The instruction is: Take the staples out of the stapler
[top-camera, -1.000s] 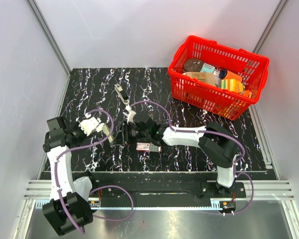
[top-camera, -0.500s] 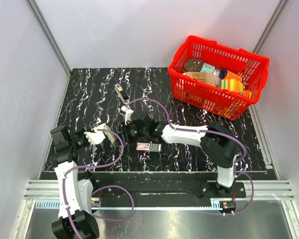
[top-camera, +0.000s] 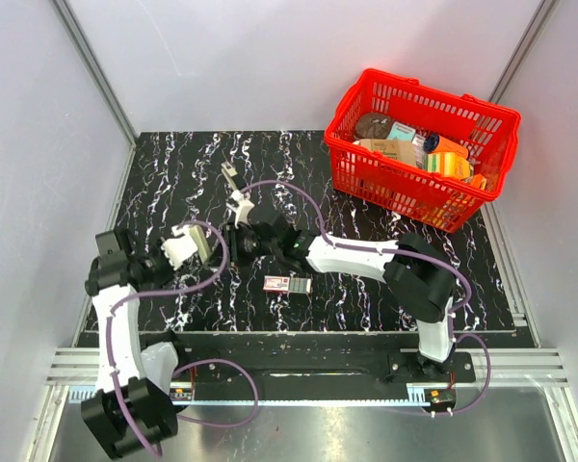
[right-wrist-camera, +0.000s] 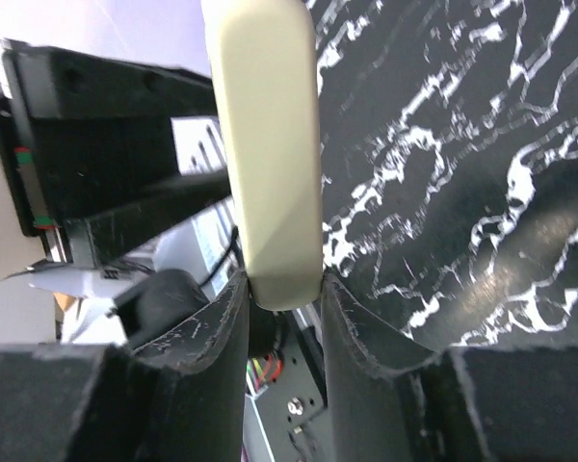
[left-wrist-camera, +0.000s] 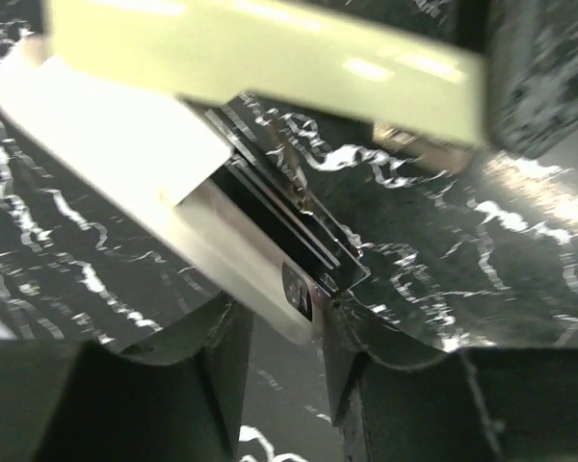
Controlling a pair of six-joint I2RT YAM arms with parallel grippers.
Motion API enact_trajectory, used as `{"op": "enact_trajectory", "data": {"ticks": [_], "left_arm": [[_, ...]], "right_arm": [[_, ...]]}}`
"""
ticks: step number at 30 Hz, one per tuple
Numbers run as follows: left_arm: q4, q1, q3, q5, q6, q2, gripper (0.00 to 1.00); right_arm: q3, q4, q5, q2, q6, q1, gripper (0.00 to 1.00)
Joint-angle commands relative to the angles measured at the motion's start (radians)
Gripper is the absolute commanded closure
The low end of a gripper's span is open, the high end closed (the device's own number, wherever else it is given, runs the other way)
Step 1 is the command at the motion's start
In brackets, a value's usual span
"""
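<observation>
The work surface was a black table [top-camera: 173,164] with white marble veining, enclosed by plain pale walls. A red plastic mesh basket [top-camera: 405,192] of groceries stood at the upper right of the overhead view. A small printed carton [top-camera: 287,284], probably a staple box, lay near the centre.

The stapler [right-wrist-camera: 268,154] was off the table, left of centre in the overhead view, between the two arms. The right gripper [right-wrist-camera: 284,289] was clamped on the end of its smooth, rounded cream plastic cover, with both dark fingers pressed against it.

In the left wrist view the stapler was hinged open. Its bright metal magazine [left-wrist-camera: 289,226], a narrow straight-walled channel, was exposed beneath the cover. The left gripper [left-wrist-camera: 284,322] had its jaws partly apart on either side of the magazine's tip. Whether they pinched it could not be established. Whether a strip of staples sat in the channel could not be established either.

Assessment: the stapler had been opened and presented, and extraction was the step in hand. The next move would call for the left fingers to close on the thin strip alone, not the channel walls. They would then draw it out along the track while the right arm held the body steady. The polished metal and glossy plastic would likely offer little friction.
</observation>
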Motion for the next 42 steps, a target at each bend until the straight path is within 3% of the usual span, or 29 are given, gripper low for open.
{"op": "enact_trajectory", "data": {"ticks": [1,4,7,9,19,27,40,42], "left_arm": [[-0.201,-0.003,0.118,0.2,-0.123,0.097,0.6],[-0.257,-0.01,0.129,0.251,-0.121,0.113,0.47],[-0.268,-0.014,0.15,0.273,-0.156,0.109,0.39],[-0.257,-0.014,0.196,0.267,-0.225,0.126,0.26],[-0.217,0.049,0.486,0.172,-0.668,0.261,0.1],[-0.12,0.157,0.514,0.116,-0.882,0.249,0.04],[-0.09,0.166,0.414,0.089,-0.854,0.252,0.03],[-0.067,0.167,0.404,0.072,-0.851,0.252,0.02]], "right_arm": [[0.094,0.135,0.027,0.013,0.084,0.001,1.0],[0.121,0.11,0.043,0.028,0.087,0.001,1.0],[0.146,0.057,0.061,0.047,0.072,0.001,1.0],[0.164,-0.001,0.076,0.057,0.047,0.001,1.0],[0.315,-0.356,0.225,0.151,-0.141,0.003,1.0],[0.437,-0.496,0.328,0.26,-0.197,0.044,1.0],[0.707,-0.695,0.575,0.436,-0.224,0.194,1.0],[0.738,-0.727,0.592,0.456,-0.223,0.208,0.85]]}}
